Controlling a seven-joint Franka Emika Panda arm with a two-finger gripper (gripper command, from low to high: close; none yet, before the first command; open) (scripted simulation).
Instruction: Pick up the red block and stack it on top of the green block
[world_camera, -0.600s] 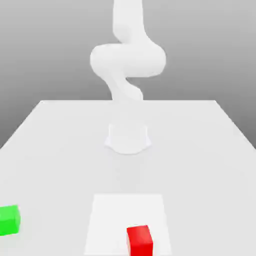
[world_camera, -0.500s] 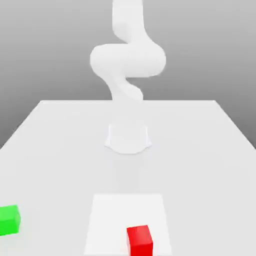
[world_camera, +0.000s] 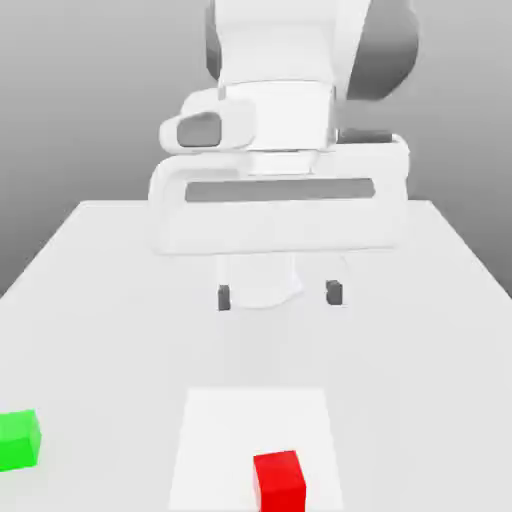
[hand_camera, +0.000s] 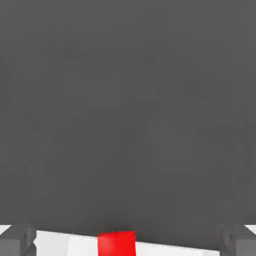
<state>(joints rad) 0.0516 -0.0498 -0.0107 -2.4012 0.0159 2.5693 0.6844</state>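
Observation:
The red block (world_camera: 279, 480) is a small plain cube resting on a white square patch (world_camera: 215, 440) near the table's front edge. It also appears in the hand view as the red block (hand_camera: 116, 243), between the two dark fingertips (hand_camera: 17, 240). The green block (world_camera: 18, 439) sits on the table at the exterior view's far left, well apart from the red one. My gripper (world_camera: 278, 295) hangs above the table's middle, behind the red block, its jaws wide apart and holding nothing.
The white table (world_camera: 420, 330) stretches wide around the blocks. The arm's large white body (world_camera: 280, 200) fills the space above the table's middle and back.
The arm has swung forward and down, so the hand now looms large over the table's middle. Both blocks lie where they were.

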